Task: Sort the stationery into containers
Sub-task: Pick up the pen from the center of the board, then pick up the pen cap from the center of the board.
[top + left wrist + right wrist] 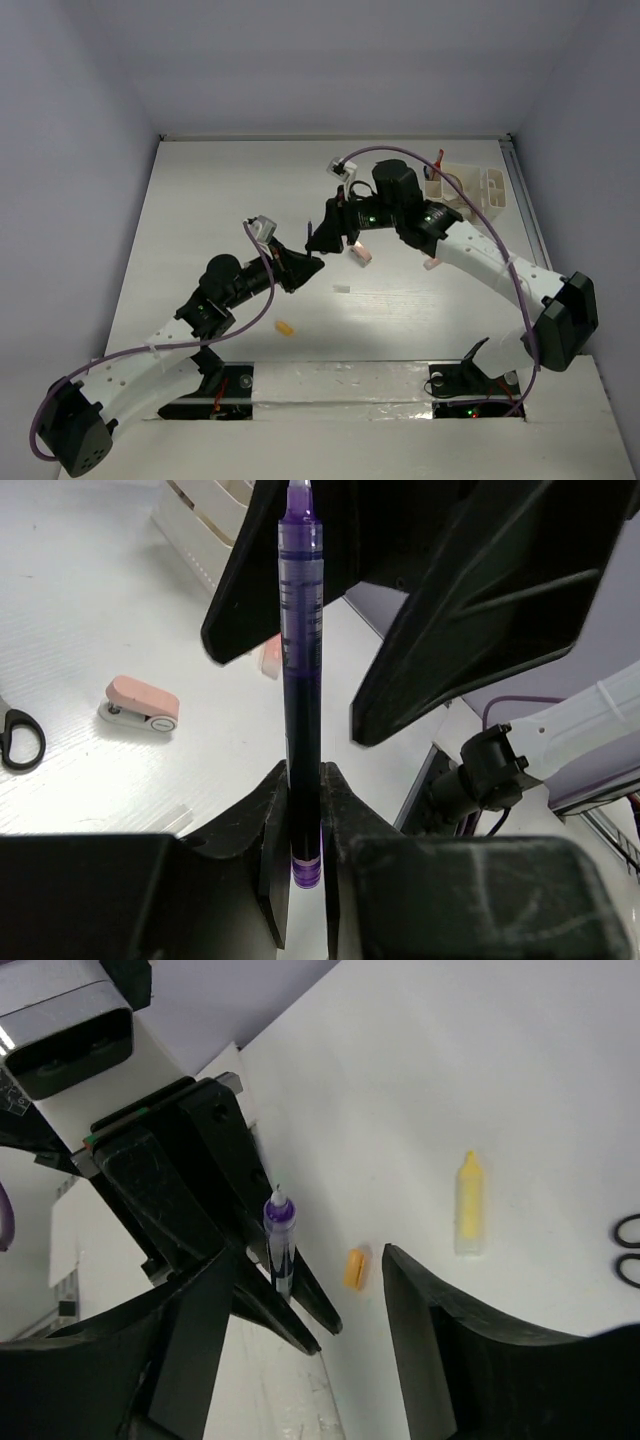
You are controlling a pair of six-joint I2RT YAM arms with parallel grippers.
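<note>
The left jaws are squeezed tight on the bottom end of a purple pen (300, 680), one black finger on each side of it. The pen stands up crosswise to those jaws, with its pale tip at the far end. The right jaws are wide apart and hold nothing. The top part of the pen sits in the gap between them, and I cannot tell if either finger touches it. The two arms meet over the middle of the desk (200, 220), the left arm (150, 350) coming in from the left and the right arm (480, 260) bending round from the right. So the pen is up in the air there, not lying down. On the desk under the jaws there is a pink block (142, 705) with a white bottom. Near it is a black ring of the scissors (20, 738). The right wrist camera also shows a yellow tube (468, 1205) lying flat and a small orange block (354, 1268) just beside it. The white sorting box (470, 190) stands at the far right corner of the desk, well apart from the pen. Something thin and red (438, 160) pokes up at its left side, but it is too small to tell what it is.
</note>
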